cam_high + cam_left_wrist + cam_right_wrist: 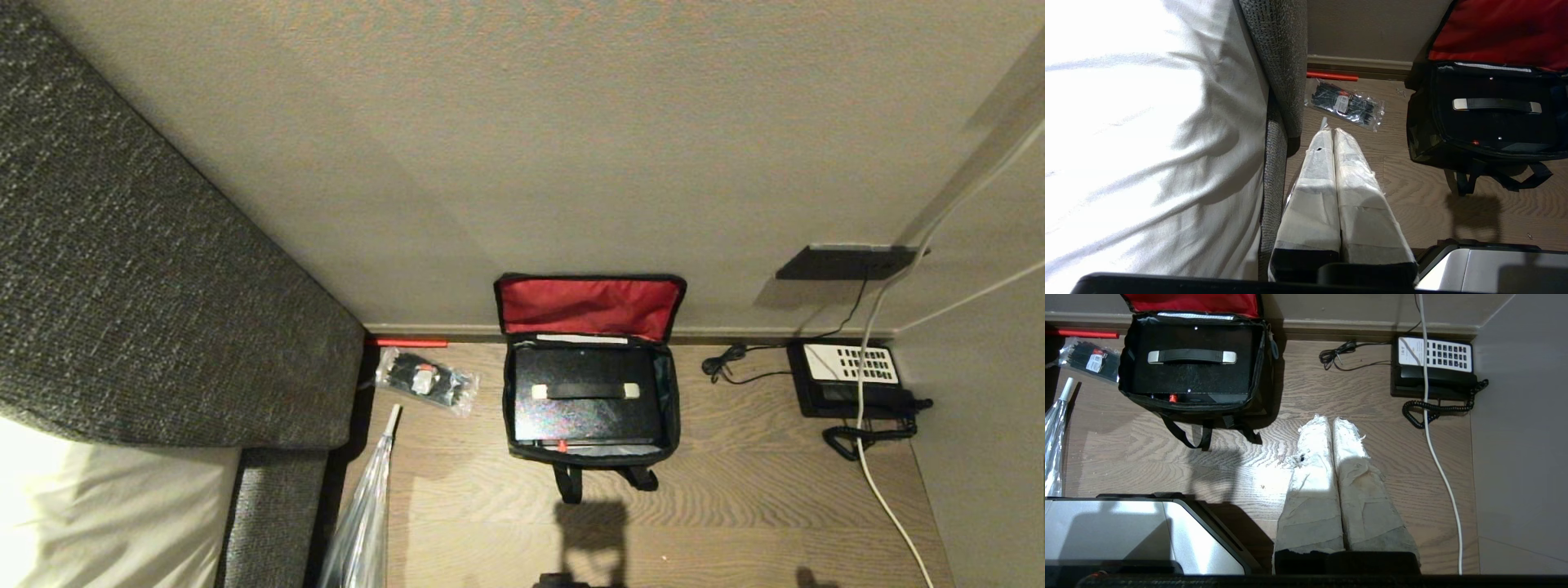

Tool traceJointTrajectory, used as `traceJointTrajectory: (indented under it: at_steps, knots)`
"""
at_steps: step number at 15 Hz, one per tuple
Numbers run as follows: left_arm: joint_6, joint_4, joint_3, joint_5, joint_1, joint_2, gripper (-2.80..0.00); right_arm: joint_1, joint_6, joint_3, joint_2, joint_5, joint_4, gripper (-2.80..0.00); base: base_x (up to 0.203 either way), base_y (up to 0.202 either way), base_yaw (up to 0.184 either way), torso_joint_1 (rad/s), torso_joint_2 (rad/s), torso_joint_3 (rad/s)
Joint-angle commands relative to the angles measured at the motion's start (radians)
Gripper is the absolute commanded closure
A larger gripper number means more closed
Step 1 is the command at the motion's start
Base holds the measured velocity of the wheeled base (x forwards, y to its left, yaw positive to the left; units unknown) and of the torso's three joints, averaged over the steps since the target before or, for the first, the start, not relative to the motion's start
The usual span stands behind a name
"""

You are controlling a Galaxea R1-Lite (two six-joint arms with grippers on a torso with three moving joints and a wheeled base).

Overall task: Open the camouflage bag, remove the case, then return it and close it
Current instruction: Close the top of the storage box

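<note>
The camouflage bag stands on the wooden floor against the wall. Its lid is folded back, showing the red lining. The black case lies flat inside, with its strap handle facing up. Neither gripper shows in the head view. My left gripper hangs shut and empty over the floor, to the left of the bag and beside the bed. My right gripper is also shut and empty, above bare floor between the bag and the telephone.
A black desk telephone with a coiled cord sits at the right wall, and a white cable runs past it. A packet of cable ties and a clear plastic umbrella lie left of the bag, beside the grey upholstered bed frame.
</note>
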Motion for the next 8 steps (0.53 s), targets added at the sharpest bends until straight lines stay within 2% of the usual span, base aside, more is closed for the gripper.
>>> traceJointTrajectory:
  at_steps: [1,3,5,8]
  knots:
    - [0.0,0.0,0.0,0.0,0.0,0.001,0.0,0.0,-0.001,0.0,0.001,0.0,0.001,0.0,0.0,0.0,0.0,0.0,0.0,0.0]
    - [0.0,0.0,0.0,0.0,0.0,0.0,0.0,0.0,-0.011,-0.001,0.001,0.004,0.005,0.0,0.0,0.0,0.0,0.0,0.0,0.0]
    - [0.0,0.0,0.0,0.0,0.0,0.0,0.0,0.0,-0.075,-0.009,0.001,0.027,0.021,0.0,0.0,0.0,0.0,0.0,0.0,0.0]
    - [0.001,0.0,0.0,0.0,0.0,0.0,0.0,0.0,-0.029,-0.09,0.002,0.031,0.058,0.0,0.0,0.0,0.0,0.0,0.0,0.0]
